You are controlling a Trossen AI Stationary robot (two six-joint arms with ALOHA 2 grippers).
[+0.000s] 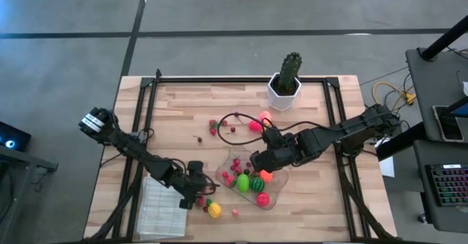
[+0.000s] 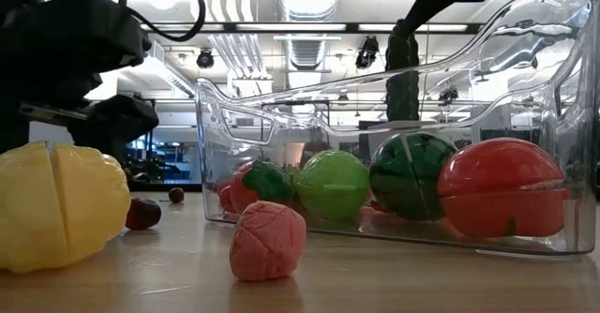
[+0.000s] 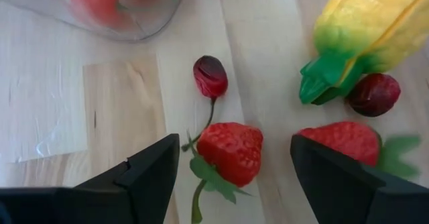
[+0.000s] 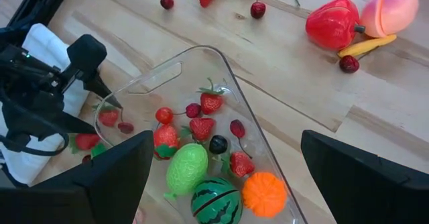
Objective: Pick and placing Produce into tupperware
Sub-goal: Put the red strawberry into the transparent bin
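Tupperware (image 1: 228, 164) clear, shallow, holding striped melon (image 1: 257, 183), strawberries, lime-green fruit (image 1: 243, 183)

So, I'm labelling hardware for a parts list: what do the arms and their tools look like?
Both arms are dark, jointed and boxy. The left arm ends at its base in a black-and-white cylinder; the right arm carries a thin black cable looping over the table. Each tool, left tool and right tool, has two flat, dark, wedge-shaped fingers.

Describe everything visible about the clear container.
The tupperware is a clear, shallow plastic tub with rounded corners and a glossy rim. It lies flat and lidless on the wooden table, angled to its edges. Inside lie strawberries, a cherry, a green fruit, a striped melon, an orange and a red piece. The right gripper hovers open above it.
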